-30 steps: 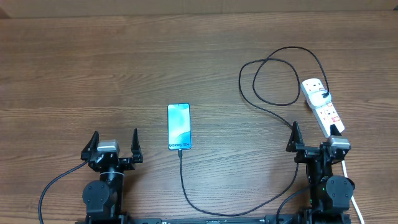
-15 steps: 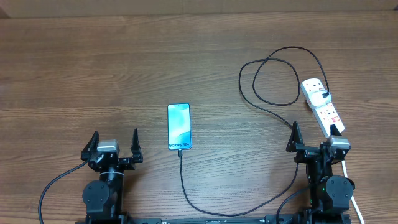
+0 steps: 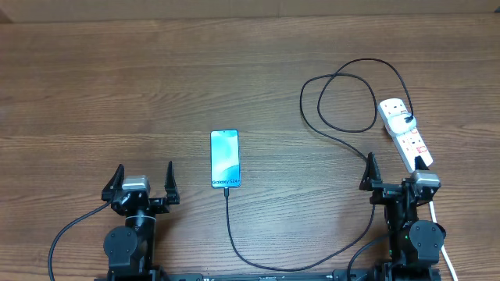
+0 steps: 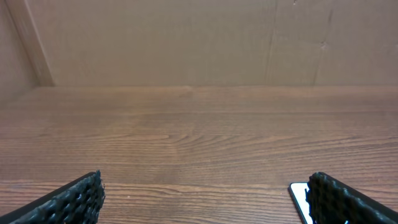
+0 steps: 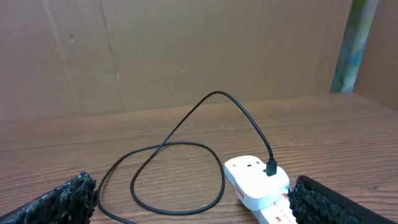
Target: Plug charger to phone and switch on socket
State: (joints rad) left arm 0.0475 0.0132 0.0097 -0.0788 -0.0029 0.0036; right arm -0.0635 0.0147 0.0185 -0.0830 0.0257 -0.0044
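The phone [image 3: 225, 158] is seen lying flat mid-counter [image 3: 117, 78], with the charger cable [image 3: 227, 207] apparently seated at its near edge and the plug [image 5: 272, 167] set in the socket [image 3: 405, 133]. The left end effector [image 3: 144, 170] and right end effector [image 3: 395, 165] are held wide and empty. The socket is judged light and liable to slide, so its small red rocker [image 5: 285, 215] is best pressed squarely from above.

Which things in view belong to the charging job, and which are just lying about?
Job in hand: phone, charger, socket.
Lying about: no loose items seen; only the wooden table and the cardboard wall behind it.
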